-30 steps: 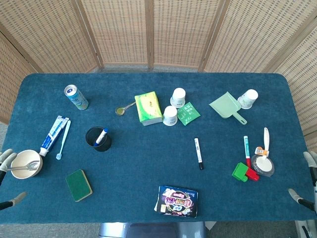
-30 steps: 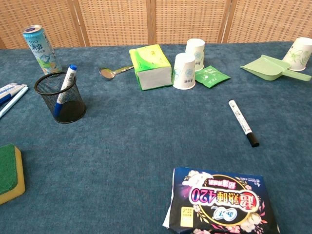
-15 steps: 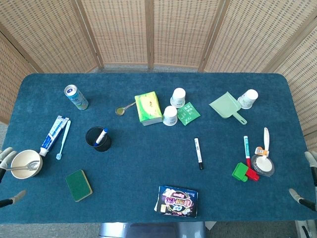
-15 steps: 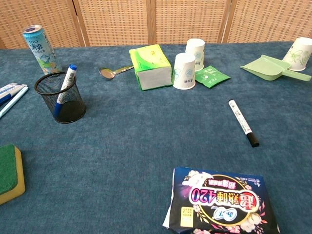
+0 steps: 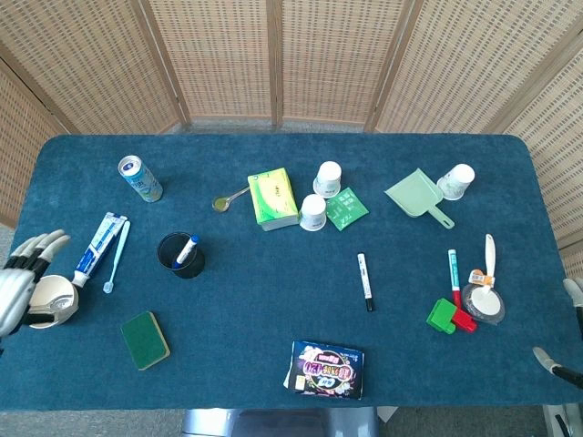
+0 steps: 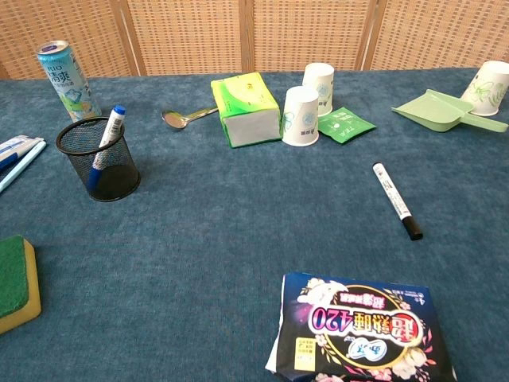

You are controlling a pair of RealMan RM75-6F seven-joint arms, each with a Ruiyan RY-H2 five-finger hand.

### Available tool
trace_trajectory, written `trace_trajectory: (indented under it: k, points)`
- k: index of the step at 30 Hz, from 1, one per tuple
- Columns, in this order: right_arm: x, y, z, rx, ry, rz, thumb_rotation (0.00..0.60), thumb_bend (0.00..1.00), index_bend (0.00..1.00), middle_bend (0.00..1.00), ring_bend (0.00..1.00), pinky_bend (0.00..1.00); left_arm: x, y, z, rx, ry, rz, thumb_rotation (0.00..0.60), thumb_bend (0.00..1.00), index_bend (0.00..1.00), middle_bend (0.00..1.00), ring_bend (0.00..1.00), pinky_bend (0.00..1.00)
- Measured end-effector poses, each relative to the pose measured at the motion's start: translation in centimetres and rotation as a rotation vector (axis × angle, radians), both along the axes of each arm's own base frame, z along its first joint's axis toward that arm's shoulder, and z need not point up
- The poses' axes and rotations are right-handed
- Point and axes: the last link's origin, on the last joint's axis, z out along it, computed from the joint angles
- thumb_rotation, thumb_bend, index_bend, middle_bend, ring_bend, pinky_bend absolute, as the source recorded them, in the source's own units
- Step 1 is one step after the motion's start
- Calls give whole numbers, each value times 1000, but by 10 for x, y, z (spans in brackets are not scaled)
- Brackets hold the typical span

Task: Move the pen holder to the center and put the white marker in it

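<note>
The black mesh pen holder [image 5: 180, 256] [image 6: 99, 160] stands on the left part of the table with a blue-capped marker leaning inside it. The white marker [image 5: 364, 281] [image 6: 398, 201] with a black cap lies flat right of the middle. My left hand [image 5: 24, 278] hovers at the table's left edge over a small bowl, fingers spread, holding nothing. Only fingertips of my right hand [image 5: 567, 337] show at the lower right edge, apart and empty. Neither hand appears in the chest view.
A green sponge [image 5: 145, 340], toothpaste and toothbrush [image 5: 102, 248] and a can [image 5: 139, 178] surround the holder. A tissue box [image 5: 272, 198], paper cups [image 5: 313, 212], a dustpan [image 5: 414, 194], a red marker [image 5: 453, 274] and a dark packet [image 5: 327, 370] lie elsewhere.
My left hand has lowered and moved inward over the bowl at the left edge, now covering the spoon in it. The right hand and all objects stay put.
</note>
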Motion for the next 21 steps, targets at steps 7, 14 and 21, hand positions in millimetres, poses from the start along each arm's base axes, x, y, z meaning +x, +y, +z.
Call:
trace_trajectory:
  k: [7, 14, 21]
  points:
    - [-2, -1, 2, -2, -13, -7, 600, 0, 72, 0, 0, 0, 16, 61, -31, -110, 32, 4, 600, 0, 0, 0, 0, 0]
    - [-4, -3, 4, -1, -26, -10, 600, 0, 74, 0, 0, 0, 41, 92, -56, -152, 71, 9, 600, 0, 0, 0, 0, 0]
    - [-4, -3, 3, -1, -33, -5, 600, 0, 74, 0, 0, 0, 58, 110, -80, -216, 104, 36, 600, 0, 0, 0, 0, 0]
